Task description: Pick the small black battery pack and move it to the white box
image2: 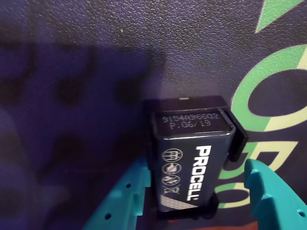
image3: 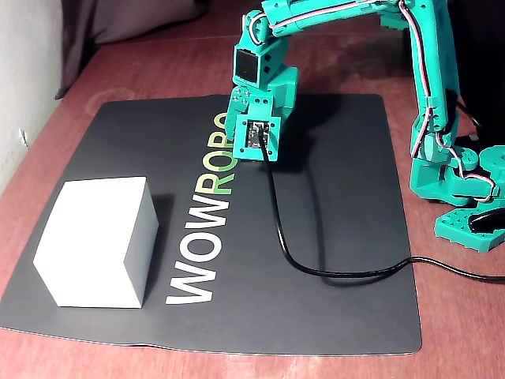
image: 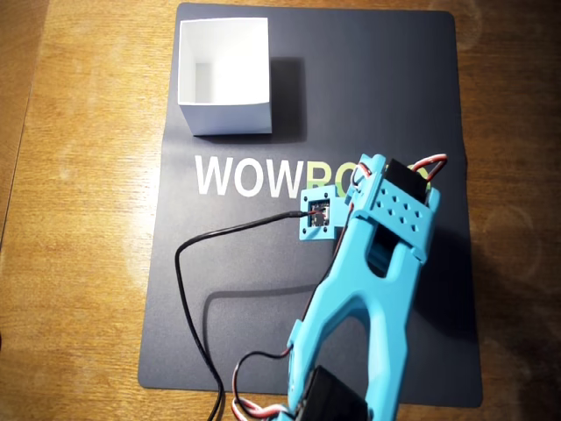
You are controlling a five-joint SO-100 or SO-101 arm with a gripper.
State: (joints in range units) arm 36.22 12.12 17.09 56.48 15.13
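We straddle the small black battery pack [image2: 192, 163] at lower centre of the wrist view, end effector [image2: 196, 201] fingers apart, ready to clamp before carrying it to the white box [image: 224, 118].

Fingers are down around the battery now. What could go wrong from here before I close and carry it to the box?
The battery pack sits nearer one finger of the gripper, with a visible gap on the other side, so closing may twist or push it. The box has tall thin walls; a low carry could knock it. The black cable loops across the mat and might snag.
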